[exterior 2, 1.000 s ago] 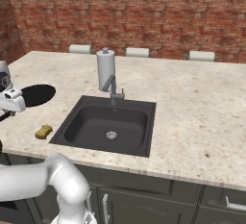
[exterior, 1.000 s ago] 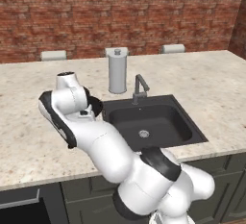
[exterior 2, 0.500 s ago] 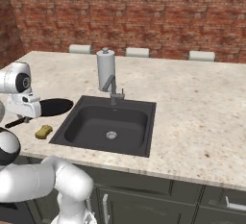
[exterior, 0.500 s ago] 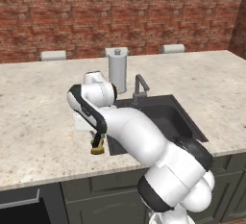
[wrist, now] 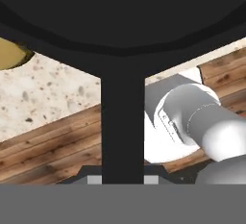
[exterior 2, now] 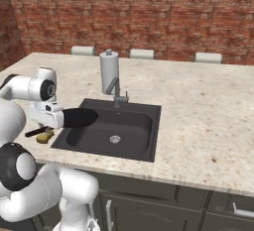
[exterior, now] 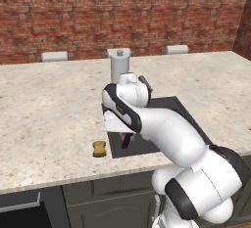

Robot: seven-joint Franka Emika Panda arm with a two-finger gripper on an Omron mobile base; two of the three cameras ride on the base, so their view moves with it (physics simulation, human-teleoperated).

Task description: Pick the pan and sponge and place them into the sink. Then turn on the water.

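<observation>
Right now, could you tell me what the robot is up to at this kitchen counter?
The white arm's gripper holds the round black frying pan by its long straight handle and carries it over the left edge of the dark rectangular sink. The pan is not in the basin yet. The small yellow sponge lies on the speckled stone counter, just left of the sink. No water runs from the grey angular faucet.

We look down w/ the hand cam at the pan, its black body spanning the top, handle running straight down to the bottom centre where the gripper clamps it. Sponge peeks yellow at left edge, on speckled counter. Wood floor below.
</observation>
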